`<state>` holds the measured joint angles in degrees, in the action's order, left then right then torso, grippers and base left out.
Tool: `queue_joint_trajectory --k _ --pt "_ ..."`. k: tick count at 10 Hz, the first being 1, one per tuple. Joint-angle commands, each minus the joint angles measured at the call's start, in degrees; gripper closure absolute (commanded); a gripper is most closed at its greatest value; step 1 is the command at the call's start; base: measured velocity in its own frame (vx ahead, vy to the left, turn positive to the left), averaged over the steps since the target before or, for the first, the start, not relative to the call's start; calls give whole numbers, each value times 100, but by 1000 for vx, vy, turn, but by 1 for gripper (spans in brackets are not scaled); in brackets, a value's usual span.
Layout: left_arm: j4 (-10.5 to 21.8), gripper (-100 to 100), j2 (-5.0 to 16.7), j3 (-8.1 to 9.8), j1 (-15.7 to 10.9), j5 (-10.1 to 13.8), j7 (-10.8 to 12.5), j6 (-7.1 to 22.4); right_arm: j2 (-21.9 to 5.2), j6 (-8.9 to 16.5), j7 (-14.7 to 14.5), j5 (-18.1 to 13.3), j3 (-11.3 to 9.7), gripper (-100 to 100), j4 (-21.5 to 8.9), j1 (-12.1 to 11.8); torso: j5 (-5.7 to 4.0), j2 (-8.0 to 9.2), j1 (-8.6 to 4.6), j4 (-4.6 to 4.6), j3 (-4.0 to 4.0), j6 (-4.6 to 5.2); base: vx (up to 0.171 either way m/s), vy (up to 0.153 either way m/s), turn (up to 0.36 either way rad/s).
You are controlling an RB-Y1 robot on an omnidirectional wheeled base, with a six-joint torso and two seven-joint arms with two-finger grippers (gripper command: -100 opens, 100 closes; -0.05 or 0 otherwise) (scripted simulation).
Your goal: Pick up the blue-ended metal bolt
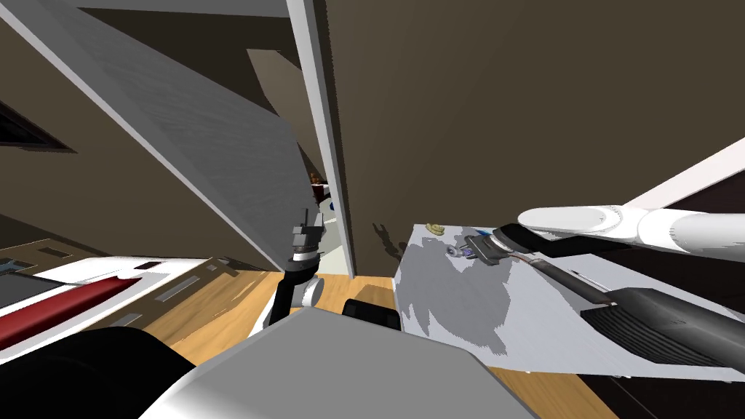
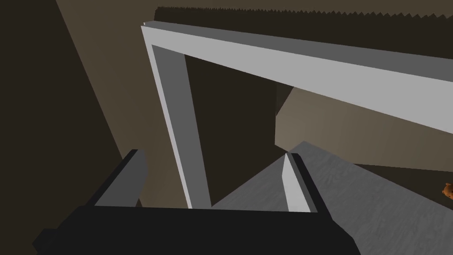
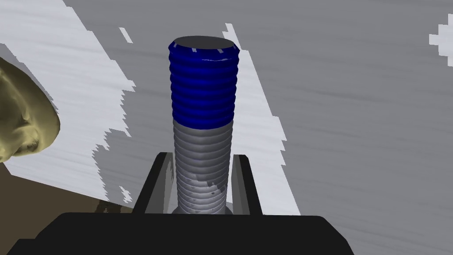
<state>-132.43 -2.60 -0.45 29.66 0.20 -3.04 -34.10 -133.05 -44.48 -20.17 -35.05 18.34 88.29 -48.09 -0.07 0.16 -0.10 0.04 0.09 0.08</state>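
Note:
The bolt (image 3: 202, 133) is a grey threaded shaft with a blue threaded end. My right gripper (image 3: 201, 177) is around its grey part, not yet shut on it, one finger on each side with a narrow gap, and the blue end sticks out past the fingertips over the light grey table top (image 3: 354, 110). In the head view my right gripper (image 1: 476, 249) reaches in from the right over the table's far edge, with the bolt (image 1: 458, 251) at its tip. My left gripper (image 1: 309, 231) hangs off to the left by the door frame, and its wrist view shows the gripper (image 2: 212, 177) open.
A small yellowish object (image 1: 434, 229) lies on the grey table (image 1: 465, 313) by the wall, close to the bolt; it also shows beside the gripper (image 3: 22, 119). A white door frame (image 1: 324, 138) and an open grey door (image 1: 196, 138) stand left of the table. A dark wall backs the table.

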Motion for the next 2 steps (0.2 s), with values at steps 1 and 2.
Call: queue_joint_trajectory --k 1,2 --pt "0 0 0 0 0 0 0 0 0 0 0 0 0 100 0 0 0 0 0 0 0 0 -7 -15 -17" --pt "0 0 0 0 0 0 0 0 -3 -20 17 -4 -2 0 5 18 -3 -3 2 -3 -3 -3 0 0 0"
